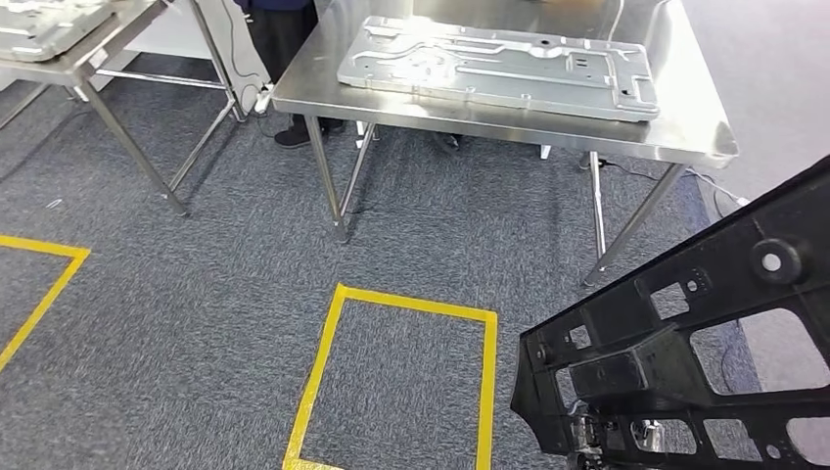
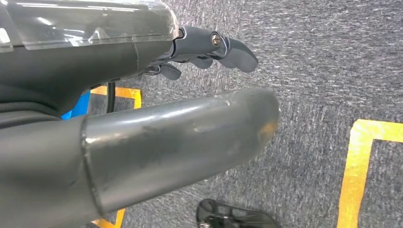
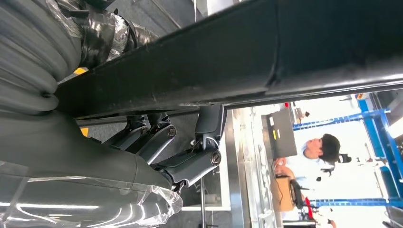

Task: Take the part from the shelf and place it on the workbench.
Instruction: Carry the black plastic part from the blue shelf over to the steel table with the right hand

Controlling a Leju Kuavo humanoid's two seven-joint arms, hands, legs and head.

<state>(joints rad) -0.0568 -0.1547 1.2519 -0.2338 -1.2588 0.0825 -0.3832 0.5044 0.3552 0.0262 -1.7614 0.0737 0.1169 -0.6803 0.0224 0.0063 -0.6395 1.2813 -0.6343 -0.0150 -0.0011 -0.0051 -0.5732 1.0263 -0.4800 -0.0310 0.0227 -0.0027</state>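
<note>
Black part [image 1: 685, 343] slants upward rightward, gripped by right robot hand [image 3: 157, 142].

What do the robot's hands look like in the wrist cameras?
Left hand: thick glossy grey thumb, scuffed at the tip, darker fingers with a silver pivot screw, clear plastic over the back. Right hand: grey ribbed cover, dark grey fingers, crinkled clear wrap.
</note>
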